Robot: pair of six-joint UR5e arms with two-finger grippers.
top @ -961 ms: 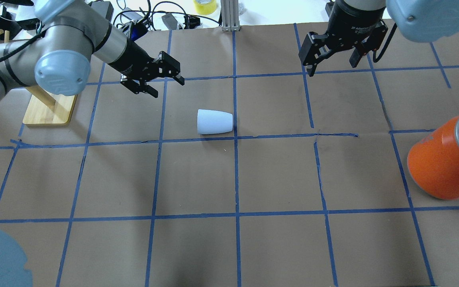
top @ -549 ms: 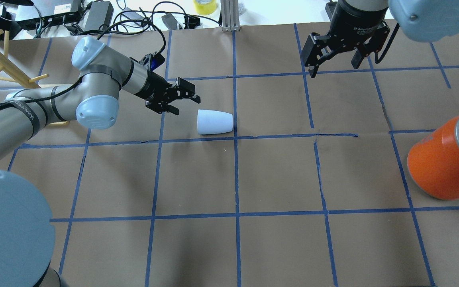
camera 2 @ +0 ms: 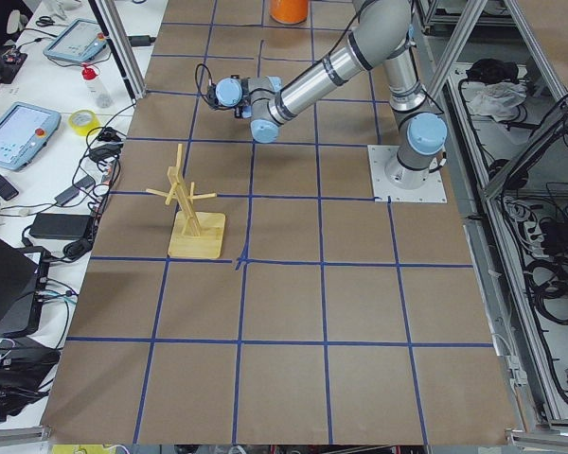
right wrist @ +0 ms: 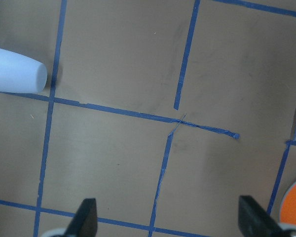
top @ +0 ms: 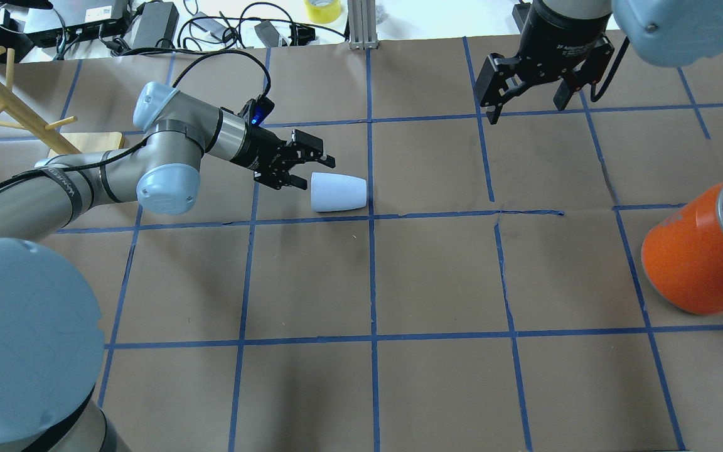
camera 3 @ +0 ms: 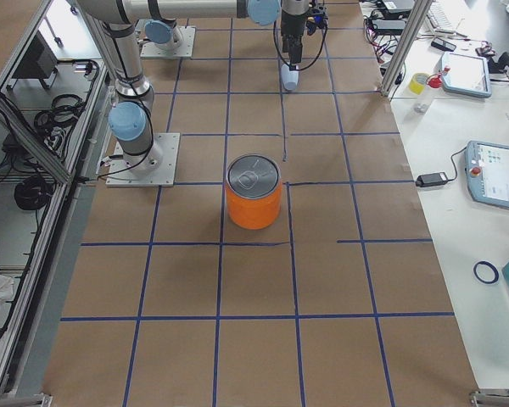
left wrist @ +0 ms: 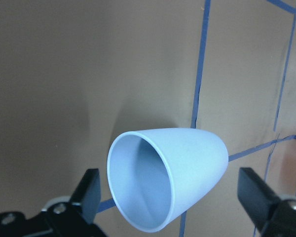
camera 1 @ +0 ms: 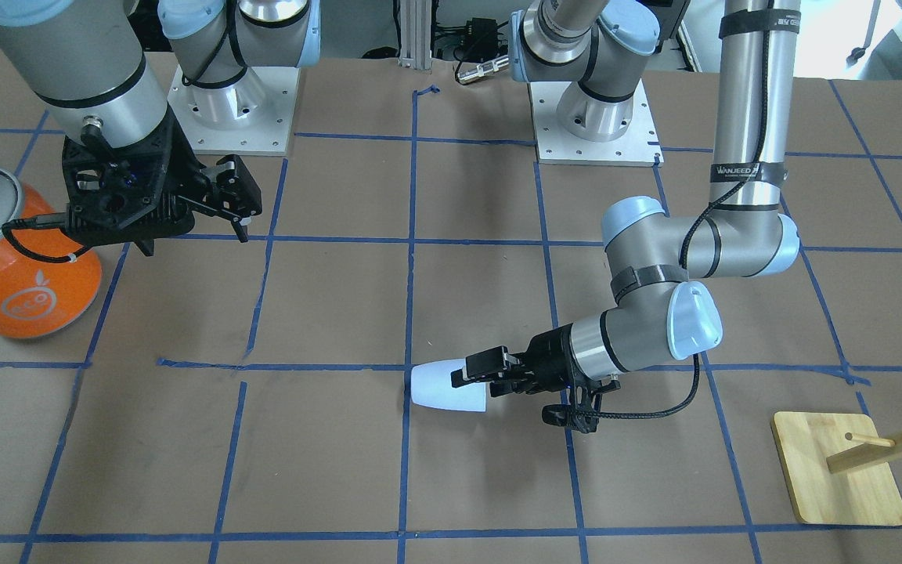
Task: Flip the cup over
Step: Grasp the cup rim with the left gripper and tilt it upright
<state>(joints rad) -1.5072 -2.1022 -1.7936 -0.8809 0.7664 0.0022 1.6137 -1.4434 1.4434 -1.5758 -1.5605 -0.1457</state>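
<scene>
On its side near the middle of the brown-paper-covered table with a blue tape grid (top: 437, 282): small pale blue-white plastic tumbler (top: 338, 192). Rounded base just beside a tape line, open rim turned toward the left arm's black two-finger gripper (top: 316, 174). Jaws there spread wide, one finger to either side of the rim in the wrist view, no contact to be seen. Rim off-centre, nearer one finger than the other. Right arm's black two-finger gripper (top: 524, 108) well apart at the table's far side, likewise spread wide, nothing between.

Probably at the approach stage, grasp not yet made. Possible trouble from here, as a judgement only:

- Nudging instead of gripping. With the rim off-centre, first contact on one side only, likely to roll or spin so light and round a thing out from between the fingers.
- Pushing forward too far before closing. Likely to slide the cup along the smooth paper, over the tape line.
- Squeezing at the very rim. Tapered, slick wall, so a chance of squirting out toward the base.
- Coming in too low. Fingertips scraping or catching the paper.
- Turning upright on a shallow hold. Chance of slipping mid-rotation and dropping back on its side.

Large orange cylindrical can with a silver lid (top: 694, 257) and light wooden peg rack on a square base (camera 1: 835, 470) both well apart from the cup, with no likely part in any of this.
</scene>
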